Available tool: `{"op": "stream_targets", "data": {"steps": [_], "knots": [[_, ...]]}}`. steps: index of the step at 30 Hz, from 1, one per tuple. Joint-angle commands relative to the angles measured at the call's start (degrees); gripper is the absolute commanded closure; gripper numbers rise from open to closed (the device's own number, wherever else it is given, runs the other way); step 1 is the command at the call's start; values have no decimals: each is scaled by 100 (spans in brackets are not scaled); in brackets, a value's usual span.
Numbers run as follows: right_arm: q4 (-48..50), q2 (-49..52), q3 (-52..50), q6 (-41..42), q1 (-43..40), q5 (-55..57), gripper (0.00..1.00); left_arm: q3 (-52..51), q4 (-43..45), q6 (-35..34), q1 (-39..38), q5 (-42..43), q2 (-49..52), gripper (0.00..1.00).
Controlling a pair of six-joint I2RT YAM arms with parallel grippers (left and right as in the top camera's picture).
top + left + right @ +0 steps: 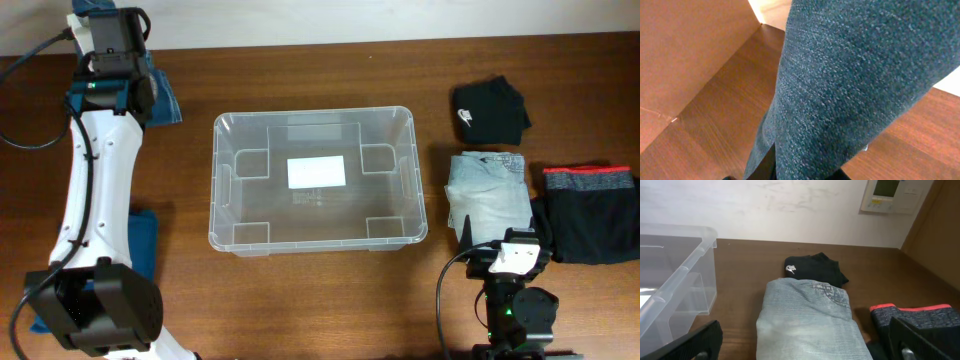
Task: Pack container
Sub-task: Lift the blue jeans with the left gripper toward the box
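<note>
Dark denim garment sits clamped in the left end effector; right end effector gapes wide, empty.

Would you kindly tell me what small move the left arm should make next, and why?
Probably swing the left gripper rightward, toward the container. The blue denim garment fills its wrist view and seems to hang from it above the table's far-left corner, while the container sits mid-table with no clothes inside yet.
</note>
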Motion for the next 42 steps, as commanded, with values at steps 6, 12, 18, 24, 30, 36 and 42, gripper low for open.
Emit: {"op": "stream_targets", "data": {"steps": [6, 12, 18, 24, 30, 36, 42], "knots": [[-101, 4, 11, 24, -48, 133, 2, 378, 107, -133, -7, -223, -870, 99], [-101, 4, 11, 24, -48, 133, 2, 581, 87, -136, -11, -98, -1759, 99], [-101, 4, 11, 24, -48, 133, 2, 581, 87, -136, -35, 337, -2695, 99], [-101, 4, 11, 24, -48, 131, 2, 581, 57, -138, -402, 813, -3515, 99], [-101, 4, 11, 24, -48, 133, 2, 581, -518, -343, -925, 1714, -4015, 99], [-101, 4, 11, 24, -48, 133, 2, 581, -863, -551, -1215, 3303, -4026, 99], [-101, 4, 11, 24, -48, 133, 2, 581, -793, -664, -1257, 4133, -3895, 99]]}}
